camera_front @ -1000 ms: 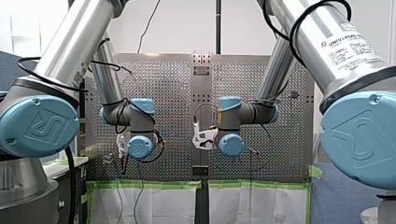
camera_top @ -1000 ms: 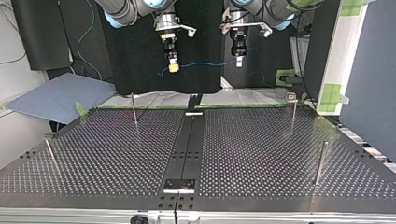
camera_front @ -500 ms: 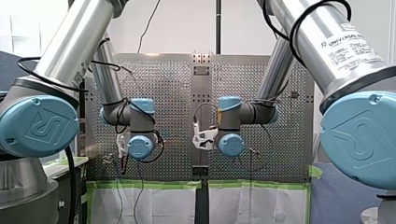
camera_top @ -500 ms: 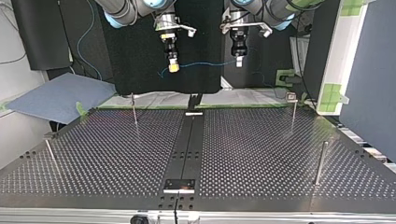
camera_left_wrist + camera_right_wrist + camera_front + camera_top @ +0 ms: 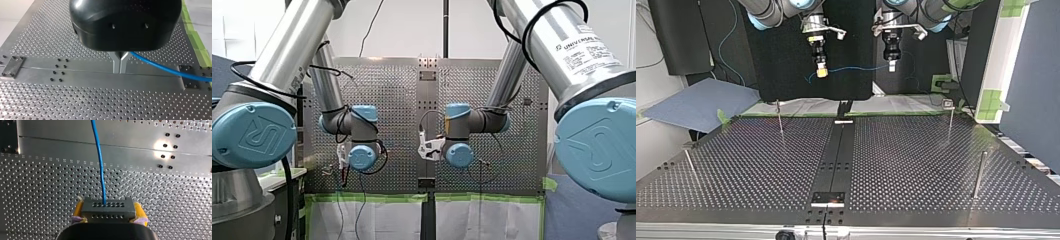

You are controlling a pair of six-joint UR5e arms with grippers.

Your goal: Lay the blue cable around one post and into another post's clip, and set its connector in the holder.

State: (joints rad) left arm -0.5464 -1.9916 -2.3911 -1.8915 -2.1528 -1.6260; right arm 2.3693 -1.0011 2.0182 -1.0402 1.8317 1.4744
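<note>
Both grippers hang high above the perforated table (image 5: 916, 165) with the blue cable (image 5: 856, 68) strung between them. At the top view's left, my right gripper (image 5: 821, 73) shows its yellow pads. In the right wrist view my right gripper (image 5: 108, 213) is shut on a grey connector block (image 5: 107, 205), and the cable (image 5: 100, 162) runs away from it. My left gripper (image 5: 891, 66) is at the top view's right. Its metal fingers (image 5: 120, 71) are shut on the cable (image 5: 162, 69), which leaves sideways.
Thin posts stand on the table (image 5: 779, 117) (image 5: 979, 175) (image 5: 690, 165); one post (image 5: 950, 120) carries a clip at its top. A dark centre strip (image 5: 838, 155) has a plate (image 5: 828, 198) at its near end and another plate (image 5: 843, 121) at its far end.
</note>
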